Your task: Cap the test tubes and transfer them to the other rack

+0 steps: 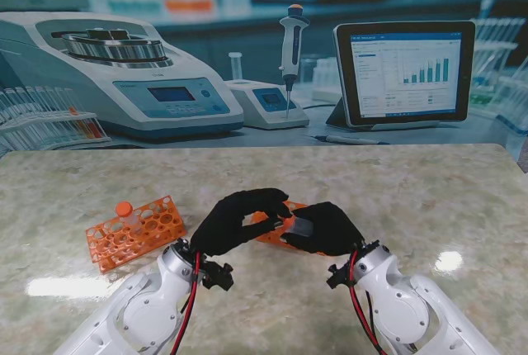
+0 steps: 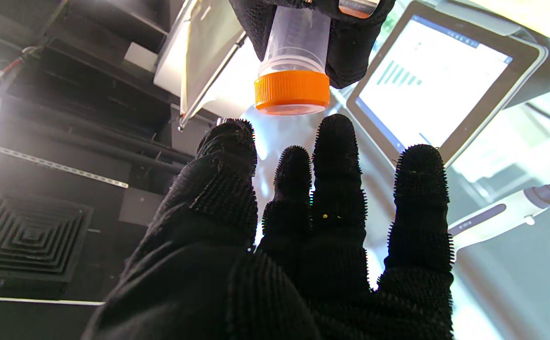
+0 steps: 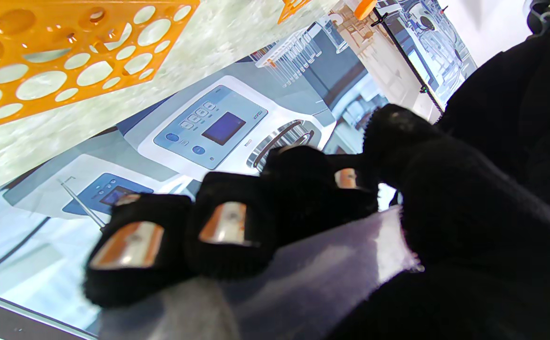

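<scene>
The right hand [image 1: 323,227] grips a clear plastic test tube [image 2: 295,40] sideways, presenting its ribbed orange screw cap [image 2: 292,92] for tightening. The left hand [image 1: 239,219], fingers spread and empty, hovers just beside that cap, over the orange perforated rack [image 3: 62,61].

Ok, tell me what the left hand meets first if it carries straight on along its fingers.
Most likely the orange cap of the test tube gripped by the right hand; the left hand is open just short of it.

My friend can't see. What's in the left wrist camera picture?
A clear test tube with an orange cap on it is gripped by the right hand. The left hand, in a black glove, spreads its fingers open close to the cap, with a tablet screen behind.
</scene>
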Available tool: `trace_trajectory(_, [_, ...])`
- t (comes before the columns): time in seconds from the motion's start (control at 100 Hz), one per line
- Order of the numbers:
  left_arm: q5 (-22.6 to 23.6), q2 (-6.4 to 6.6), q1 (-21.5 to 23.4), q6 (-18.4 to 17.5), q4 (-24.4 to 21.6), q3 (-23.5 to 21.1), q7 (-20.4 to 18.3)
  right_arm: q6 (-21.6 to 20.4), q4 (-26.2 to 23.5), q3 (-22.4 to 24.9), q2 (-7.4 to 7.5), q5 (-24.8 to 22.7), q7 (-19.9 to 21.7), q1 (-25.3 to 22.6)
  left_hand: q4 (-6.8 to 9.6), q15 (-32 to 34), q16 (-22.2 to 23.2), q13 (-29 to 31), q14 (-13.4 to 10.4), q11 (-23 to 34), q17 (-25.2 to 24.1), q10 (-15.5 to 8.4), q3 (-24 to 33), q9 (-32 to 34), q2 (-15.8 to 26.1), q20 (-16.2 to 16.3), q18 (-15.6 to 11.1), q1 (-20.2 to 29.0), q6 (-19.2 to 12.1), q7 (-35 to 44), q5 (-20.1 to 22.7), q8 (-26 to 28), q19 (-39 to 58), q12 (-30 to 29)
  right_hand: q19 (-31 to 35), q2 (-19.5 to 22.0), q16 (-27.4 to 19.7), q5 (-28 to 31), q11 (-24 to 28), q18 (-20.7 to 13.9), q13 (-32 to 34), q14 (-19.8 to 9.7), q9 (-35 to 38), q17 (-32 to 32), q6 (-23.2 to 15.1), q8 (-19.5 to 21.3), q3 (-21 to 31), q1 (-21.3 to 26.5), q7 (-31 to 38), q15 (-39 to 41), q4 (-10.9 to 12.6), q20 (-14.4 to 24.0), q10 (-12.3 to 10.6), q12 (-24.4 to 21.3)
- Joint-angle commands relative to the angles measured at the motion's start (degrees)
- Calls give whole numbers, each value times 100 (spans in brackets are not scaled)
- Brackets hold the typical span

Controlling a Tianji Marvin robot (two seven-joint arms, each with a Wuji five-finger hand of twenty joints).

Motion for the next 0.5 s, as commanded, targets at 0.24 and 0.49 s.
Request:
trace_trajectory(0.24, [-127, 67, -83, 157, -84, -76, -367, -48, -46, 2, -14, -10, 12, -74, 139, -1225, -717, -1121, 205, -314, -981, -82, -205, -709, 180, -23, 96, -516, 70, -678, -365, 290, -733, -241, 1573, 90, 385, 289, 118, -339, 98, -751, 235, 330, -4, 124, 9, 98, 403, 1160, -84, 313, -110, 90])
trace_trajectory(0.49, [-383, 120, -171, 250, 8, -85, -696, -106, -70, 21, -9, -28, 13, -108, 45, -2128, -1672, -1638, 391, -542, -1608, -113, -204, -983, 241, -549, 255, -1076, 215, -984, -529, 405, -1851, -468, 1573, 82, 385, 289, 118, -339, 98, -751, 235, 330, -4, 124, 11, 98, 403, 1160, -85, 313, -110, 89])
